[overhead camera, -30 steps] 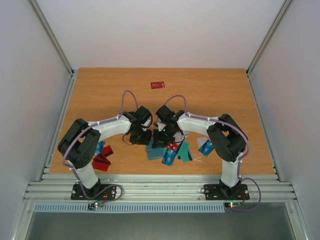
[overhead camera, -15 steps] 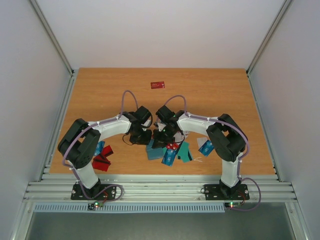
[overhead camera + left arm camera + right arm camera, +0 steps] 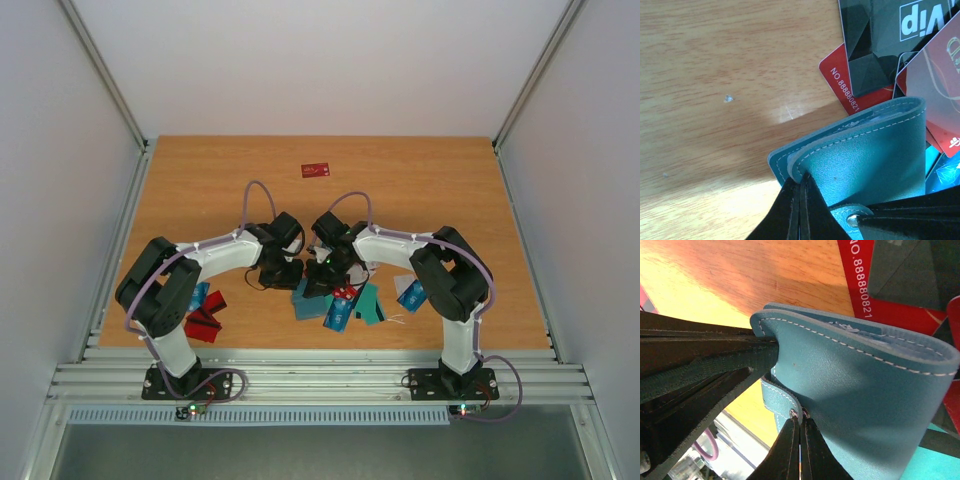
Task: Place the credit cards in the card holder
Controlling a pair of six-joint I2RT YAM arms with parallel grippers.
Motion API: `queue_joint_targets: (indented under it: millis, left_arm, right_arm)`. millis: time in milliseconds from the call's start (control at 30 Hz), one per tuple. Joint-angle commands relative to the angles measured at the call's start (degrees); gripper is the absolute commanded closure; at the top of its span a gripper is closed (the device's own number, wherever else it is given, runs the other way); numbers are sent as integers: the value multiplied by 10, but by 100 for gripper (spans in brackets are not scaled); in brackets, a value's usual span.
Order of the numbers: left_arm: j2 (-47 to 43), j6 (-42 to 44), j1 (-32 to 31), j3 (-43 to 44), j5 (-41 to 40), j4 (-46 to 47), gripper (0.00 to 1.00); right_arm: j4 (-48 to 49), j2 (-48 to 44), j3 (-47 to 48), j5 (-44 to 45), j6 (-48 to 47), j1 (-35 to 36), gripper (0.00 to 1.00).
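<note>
The left arm [image 3: 215, 253] and right arm [image 3: 395, 245] have white links between bulky black joints. A thin purple-grey cable [image 3: 247, 200] loops off each and curls again at the black bases [image 3: 190, 382]. The left hand [image 3: 799, 182] and right hand [image 3: 800, 427] are black, with slim tapering fingers [image 3: 785, 215].

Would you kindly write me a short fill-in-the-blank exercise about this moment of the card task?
1. The card holder is pinched by ____ of the two claws, the left claw and the right claw.
2. The stitching along the card holder's edge is ____.
3. The lone card lying apart from all the others is ____.
4. The black card beside the holder bears the word ____.
Missing words: both; white; red; Vip.
</note>
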Motion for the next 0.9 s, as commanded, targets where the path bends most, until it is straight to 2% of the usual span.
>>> queue_joint_targets:
  millis: [0,267,700,867]
  left_arm:
    - [24,7,1,-19,-27,-20,100]
    - [22,6,1,-14,-28,-19,100]
    - [10,-6,1,-33,-21,-7,100]
    - [7,-12,1,-36,-18,0,100]
  right_arm:
    - [-21,30,-17,51,-20,1,99]
    - [-63,58,-25,106,-38,10,99]
    - [-117,115,-11,169,-4,17,99]
    - [-122,120,-6,168,-11,17,99]
